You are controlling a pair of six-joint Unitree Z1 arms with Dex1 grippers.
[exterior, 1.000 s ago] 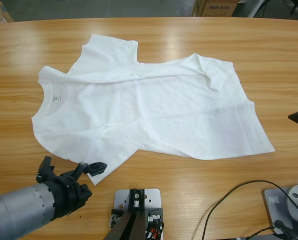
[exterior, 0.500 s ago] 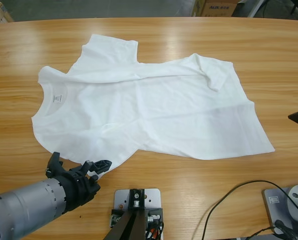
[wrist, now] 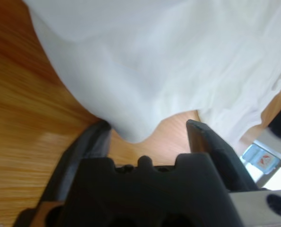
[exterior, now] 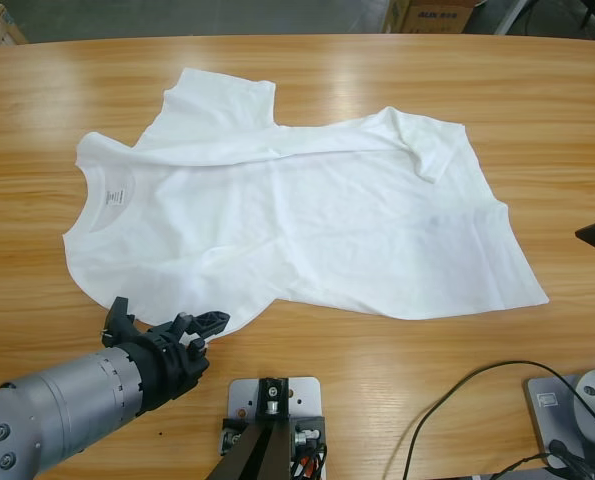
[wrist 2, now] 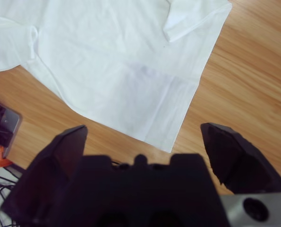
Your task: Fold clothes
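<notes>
Fingers of the left gripper (exterior: 199, 325) are spread wide, now astride the near sleeve tip of the T-shirt (exterior: 307, 225), having crept right along the table (exterior: 307, 70). Shirt lies unfolded, unmoved. Right gripper (wrist 2: 145, 137) hangs wide open off the hem corner. Grab looks imminent.

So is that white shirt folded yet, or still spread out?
Mostly spread. The T-shirt lies open on the table, collar and sleeves showing; only its far edge is rumpled over.
</notes>
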